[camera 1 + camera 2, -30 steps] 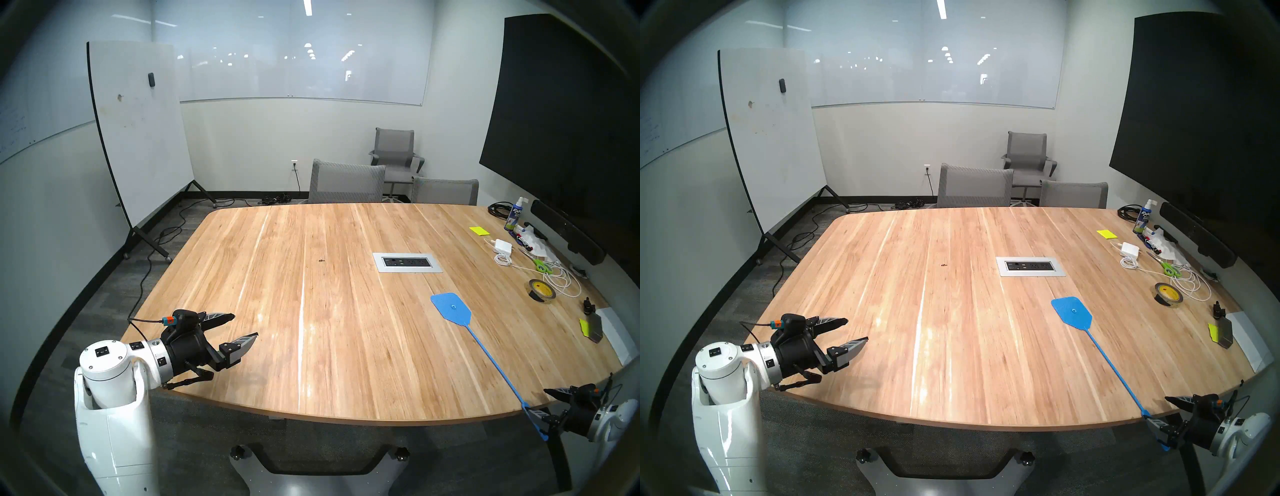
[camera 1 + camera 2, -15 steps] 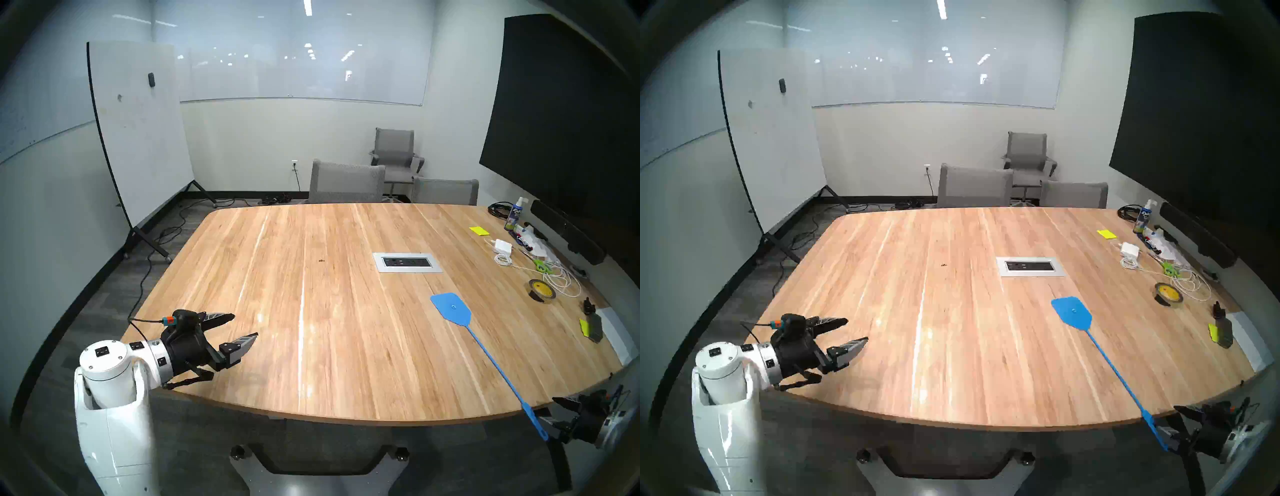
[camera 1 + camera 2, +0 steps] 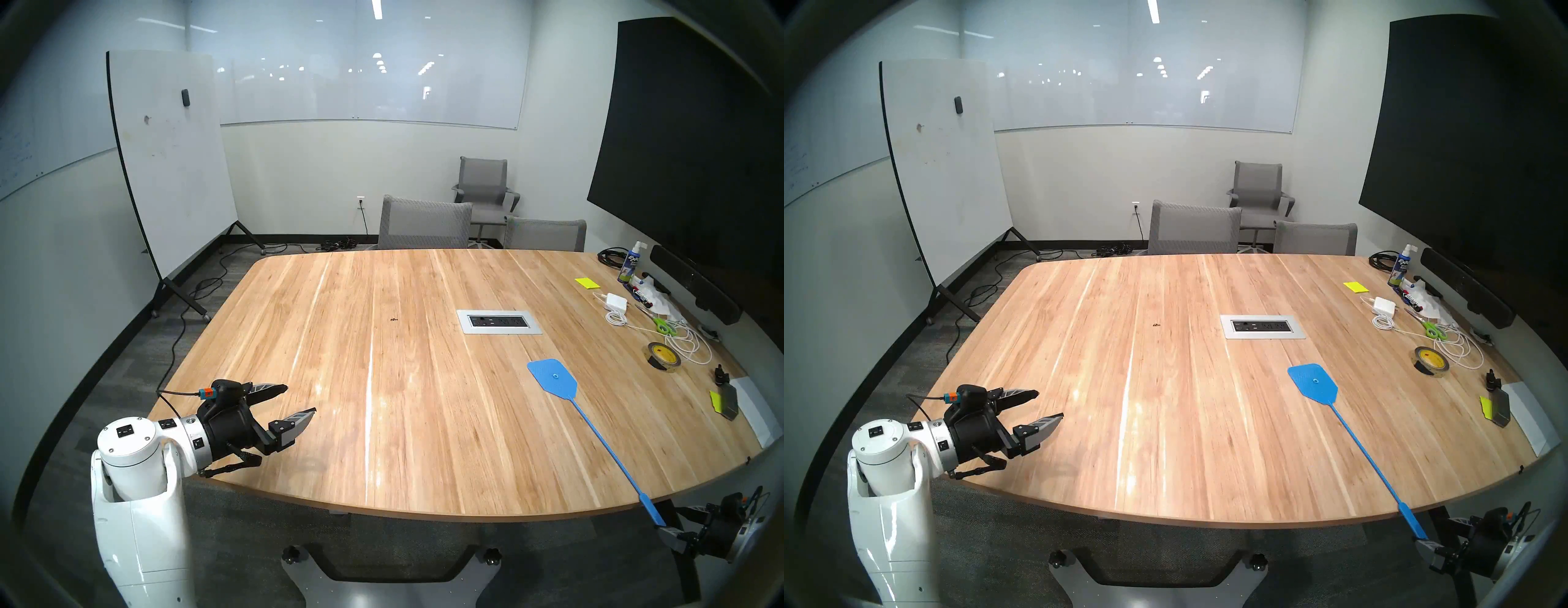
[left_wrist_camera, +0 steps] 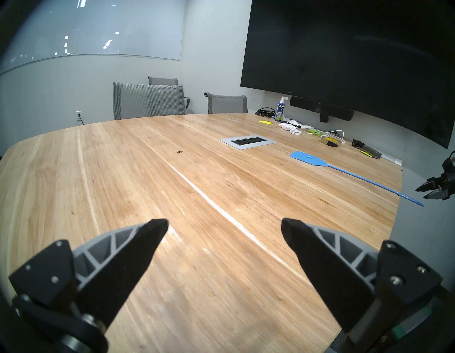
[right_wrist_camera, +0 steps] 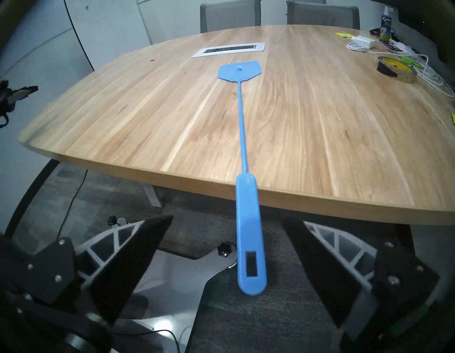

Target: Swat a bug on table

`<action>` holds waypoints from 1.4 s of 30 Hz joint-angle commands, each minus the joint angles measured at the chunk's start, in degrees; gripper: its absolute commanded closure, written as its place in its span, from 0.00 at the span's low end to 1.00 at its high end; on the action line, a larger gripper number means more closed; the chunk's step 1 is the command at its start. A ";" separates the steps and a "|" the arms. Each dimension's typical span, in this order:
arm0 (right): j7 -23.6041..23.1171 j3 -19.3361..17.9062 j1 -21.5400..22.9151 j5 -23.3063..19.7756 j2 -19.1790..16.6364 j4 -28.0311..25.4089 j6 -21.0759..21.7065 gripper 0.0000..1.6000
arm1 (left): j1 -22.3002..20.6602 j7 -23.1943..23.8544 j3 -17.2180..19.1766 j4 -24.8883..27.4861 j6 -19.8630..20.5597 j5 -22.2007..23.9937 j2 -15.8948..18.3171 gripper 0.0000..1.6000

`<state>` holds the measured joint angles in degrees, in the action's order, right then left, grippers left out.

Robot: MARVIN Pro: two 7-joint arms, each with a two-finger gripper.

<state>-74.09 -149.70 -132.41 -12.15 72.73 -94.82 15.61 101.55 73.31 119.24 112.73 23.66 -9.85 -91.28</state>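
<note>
1. The right gripper (image 5: 226, 221) hangs just off the table's near edge with its jaws spread wide and nothing held; the blue swatter's (image 5: 242, 128) grip end juts out between its fingers (image 5: 138, 249), touching neither.
2. The swatter lies flat on the table (image 3: 424, 424), head toward the panel at about 11 o'clock from the right gripper, handle overhanging the edge.
3. The left gripper (image 3: 302, 399) hovers over the near left corner of the table, jaws also wide apart and empty.
4. The bug (image 3: 394, 319) is a single dark speck on the wood near the table's middle, at roughly 1 o'clock from the left gripper and just left of the one silver outlet panel (image 3: 499, 321).
5. Counted: one swatter, one bug, three grey chairs (image 3: 424, 223), one roll of tape (image 3: 664, 357), one spray bottle (image 3: 632, 263).
6. The table is light plank wood with rounded corners; a rolling whiteboard (image 3: 169, 161) stands at 10 o'clock and a large dark screen (image 3: 687, 148) at 2 o'clock.
</note>
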 commanded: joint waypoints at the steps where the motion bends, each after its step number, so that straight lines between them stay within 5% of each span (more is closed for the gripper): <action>1: -0.28 -0.12 0.75 -0.71 -0.85 0.20 2.22 0.00 | -0.13 0.14 -0.13 0.84 -0.14 0.10 0.00 0.00; 42: -4.91 -3.31 4.07 -4.09 -2.19 10.12 10.57 0.00 | -0.35 0.59 0.13 0.84 -0.21 -0.40 -0.39 0.00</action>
<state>-78.76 -152.70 -128.65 -16.00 71.18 -85.90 26.45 101.31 73.77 119.50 112.73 23.59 -10.37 -91.68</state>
